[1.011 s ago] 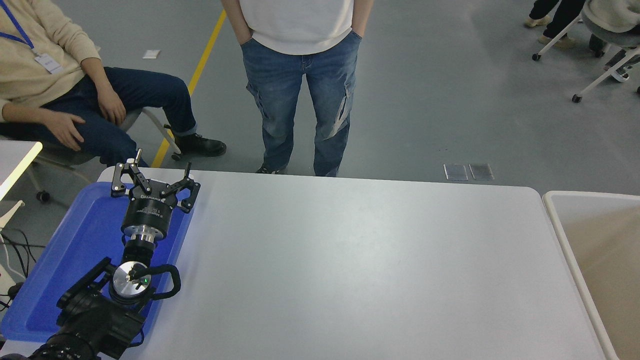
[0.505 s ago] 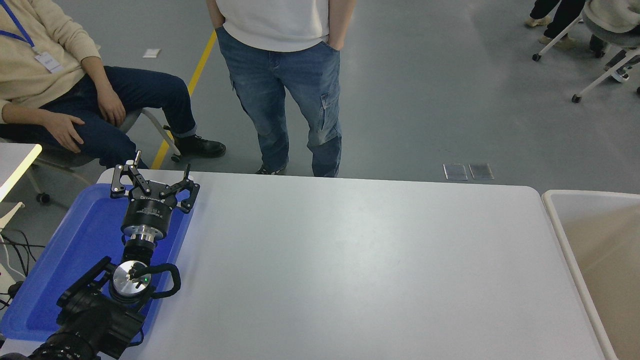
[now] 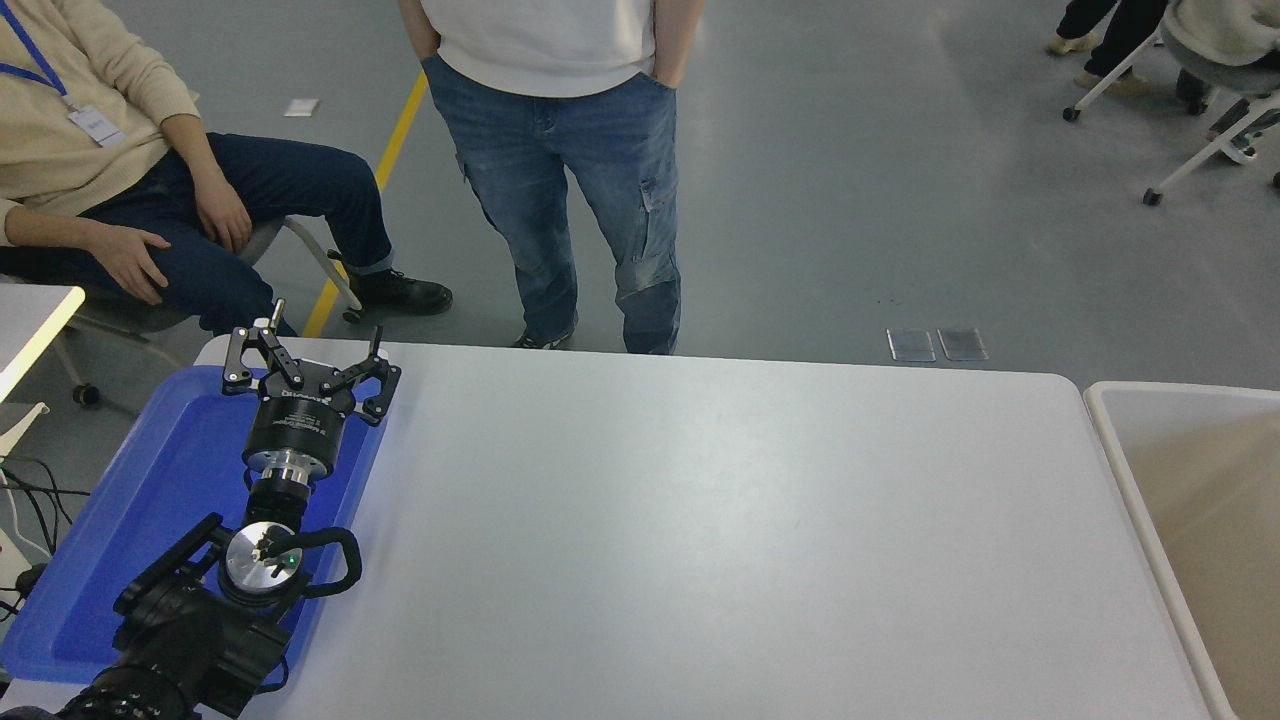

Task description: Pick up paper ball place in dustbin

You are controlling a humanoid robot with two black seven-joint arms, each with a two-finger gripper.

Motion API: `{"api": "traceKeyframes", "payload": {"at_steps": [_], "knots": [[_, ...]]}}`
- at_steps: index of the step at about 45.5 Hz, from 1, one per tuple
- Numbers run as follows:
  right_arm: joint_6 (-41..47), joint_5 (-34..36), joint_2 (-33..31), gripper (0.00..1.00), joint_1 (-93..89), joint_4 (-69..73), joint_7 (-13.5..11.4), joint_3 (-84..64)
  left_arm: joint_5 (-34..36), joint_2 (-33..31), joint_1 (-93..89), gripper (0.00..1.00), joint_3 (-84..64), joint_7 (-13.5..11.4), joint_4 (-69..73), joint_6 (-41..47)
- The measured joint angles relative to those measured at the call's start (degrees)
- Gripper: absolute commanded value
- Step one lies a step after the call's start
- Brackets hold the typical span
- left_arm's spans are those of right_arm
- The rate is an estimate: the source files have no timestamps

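Since the earlier frames only the standing person (image 3: pixel 560 170) at 12 o'clock had shifted, stepping a little toward 9; the robot's left gripper had not moved at all.

The left gripper (image 3: pixel 305 355) hung over the far end of the blue tray (image 3: pixel 150 500) at about 9 o'clock, its fingers spread wide and holding nothing. The right arm was not in view. No paper ball showed anywhere, neither on the table (image 3: pixel 720 540) nor in the tray. Whether it already lay in the bin (image 3: pixel 1100 400), at 3 o'clock beside the table's edge, could not be told, since only part of the beige inside was visible.

I judged the task either finished or not yet begun. A pick would first call for the ball to appear within reach. Nothing on the table blocked a path toward the bin. A seated person (image 3: pixel 110 190) at 10 o'clock and chairs (image 3: pixel 1200 140) at 1 o'clock stood well apart.
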Motion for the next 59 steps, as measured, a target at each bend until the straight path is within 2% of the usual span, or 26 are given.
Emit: {"api": "traceKeyframes", "payload": {"at_steps": [11, 24, 33, 59], "knots": [[-3.3, 0.08, 0.01, 0.0, -22.29, -5.94, 0.02, 16.29, 0.03, 0.0, 0.0, 1.0, 0.0, 0.0, -0.01, -0.01], [-23.04, 0.83, 4.06, 0.0, -43.19, -8.96, 0.13, 26.79, 0.03, 0.0, -0.01, 1.0, 0.0, 0.0, -0.01, -0.04], [-31.53, 2.57, 7.87, 0.0, -52.95, -12.09, 0.13, 32.45, 0.0, 0.0, -0.01, 1.0, 0.01, -0.01, -0.01, -0.06], [-40.44, 7.52, 22.53, 0.0, -75.48, -31.78, 0.11, 45.53, -0.01, -0.01, -0.01, 1.0, 0.0, -0.01, 0.0, -0.06]]}}
